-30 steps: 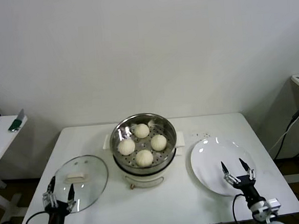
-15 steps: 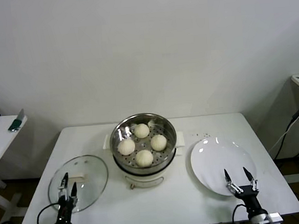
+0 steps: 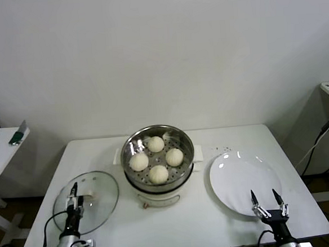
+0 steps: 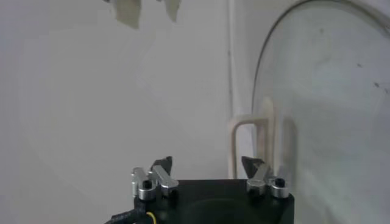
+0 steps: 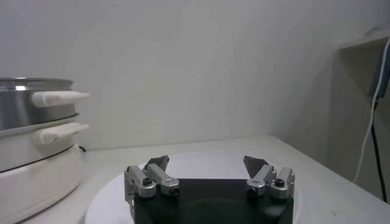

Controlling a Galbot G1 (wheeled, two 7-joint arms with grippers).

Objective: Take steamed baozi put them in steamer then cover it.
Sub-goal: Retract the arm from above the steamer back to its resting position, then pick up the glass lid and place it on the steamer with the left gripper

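Four steamed baozi (image 3: 156, 159) already sit in the steamer (image 3: 157, 158); only covering remains. The cover (image 3: 91, 200) lies on the table, directly under the left gripper (image 3: 74, 199), jaws spread. The right gripper (image 3: 268, 204) idles open.

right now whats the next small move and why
Probably close the left gripper on the cover's handle to grasp it. All four baozi already sit in the steamer, which is uncovered, while the cover lies flat on the table beside it. The left gripper hangs open at its handle; the right gripper waits open by the plate.
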